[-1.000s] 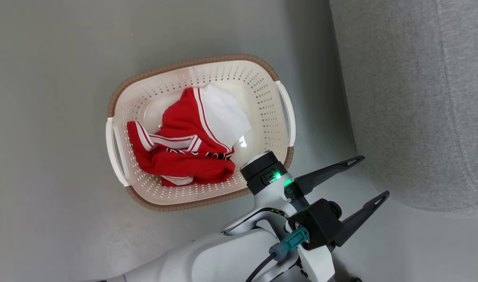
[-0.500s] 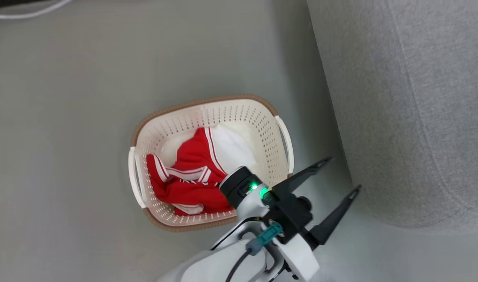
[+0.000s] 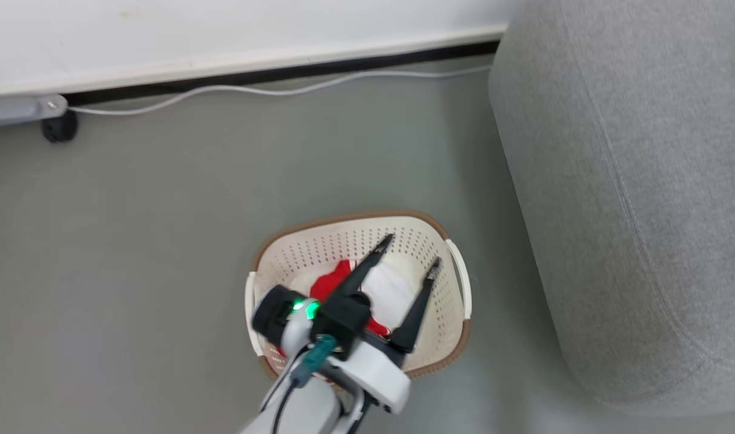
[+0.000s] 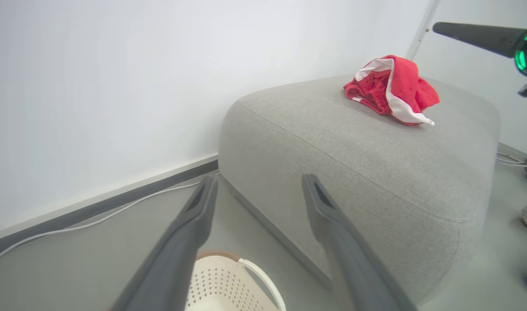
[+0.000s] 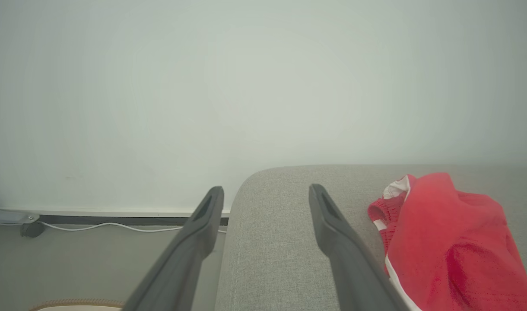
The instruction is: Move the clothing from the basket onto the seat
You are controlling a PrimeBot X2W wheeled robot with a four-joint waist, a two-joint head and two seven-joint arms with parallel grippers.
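Clothing [image 4: 391,88]: one red-and-white piece lies crumpled on the grey seat [image 4: 354,172]; more sits in the basket [image 3: 319,250] on the grey floor [image 3: 132,241] just beside the seat. A white cable [image 3: 253,90] runs along the white wall [image 3: 223,30]. The left gripper [image 3: 412,250] hangs wide and empty over the basket; the right gripper [image 5: 265,190] is wide and empty near the seat's piece

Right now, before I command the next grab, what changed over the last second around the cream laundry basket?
The head camera swung up, bringing wall and cable into view. The left gripper moved from beside the oval cream perforated basket, fingers toward the light grey sofa, to over the red-and-white clothing inside it. The right gripper opened. Unchanged: left jaws open, clothing in the basket, basket beside sofa.
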